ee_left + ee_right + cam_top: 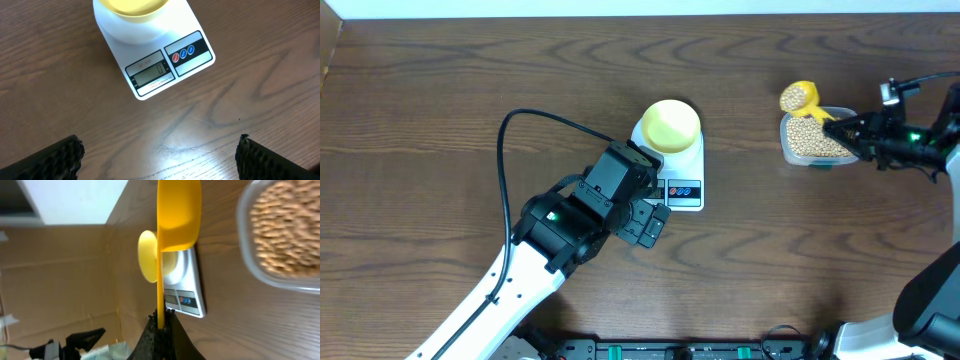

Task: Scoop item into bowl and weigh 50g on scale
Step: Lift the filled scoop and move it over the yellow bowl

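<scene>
A pale-yellow bowl [671, 124] sits on the white scale [688, 168] at the table's middle. In the left wrist view the scale [150, 47] shows its display and its red and blue buttons, with the bowl [134, 6] at the top edge. My left gripper [653, 192] hovers at the scale's front, open and empty, its fingers [50, 160] far apart. At the right, my right gripper [842, 128] is shut on the handle of a yellow scoop [177, 215]. The scoop's head [798, 97] hangs over the far left corner of a clear tub of beans [812, 140].
The left arm's black cable [520, 125] loops over the table to the left of the scale. A cardboard wall [60, 280] stands beyond the table's left edge. Black gear [680, 350] lines the front edge.
</scene>
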You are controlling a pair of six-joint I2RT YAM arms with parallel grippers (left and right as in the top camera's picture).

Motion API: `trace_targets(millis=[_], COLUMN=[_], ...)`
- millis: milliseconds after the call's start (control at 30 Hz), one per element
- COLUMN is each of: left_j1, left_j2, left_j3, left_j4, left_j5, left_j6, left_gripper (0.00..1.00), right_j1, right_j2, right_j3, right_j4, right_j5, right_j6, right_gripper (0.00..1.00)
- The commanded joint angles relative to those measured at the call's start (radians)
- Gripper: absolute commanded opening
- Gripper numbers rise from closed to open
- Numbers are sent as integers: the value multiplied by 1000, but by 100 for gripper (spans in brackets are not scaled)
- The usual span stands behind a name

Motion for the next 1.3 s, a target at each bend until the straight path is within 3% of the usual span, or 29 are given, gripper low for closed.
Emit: trace_targets(millis=[0,533,1000,1267], left_j1=[3,3,3,3], left_j2=[0,0,0,0], left_j3=[23,23,23,23], left_j4=[-2,-2,-2,-2], left_j5=[-2,-2,-2,-2], left_j6=[9,9,9,9], left_gripper=[99,99,99,99], right_j1=[47,252,392,500], right_j2=[5,5,5,5], right_j3=[-6,-6,-6,-6], right_j4=[22,200,253,263], right_j5=[-80,-108,-122,23], right_j6=[20,169,173,173], right_gripper=[1,1,1,1])
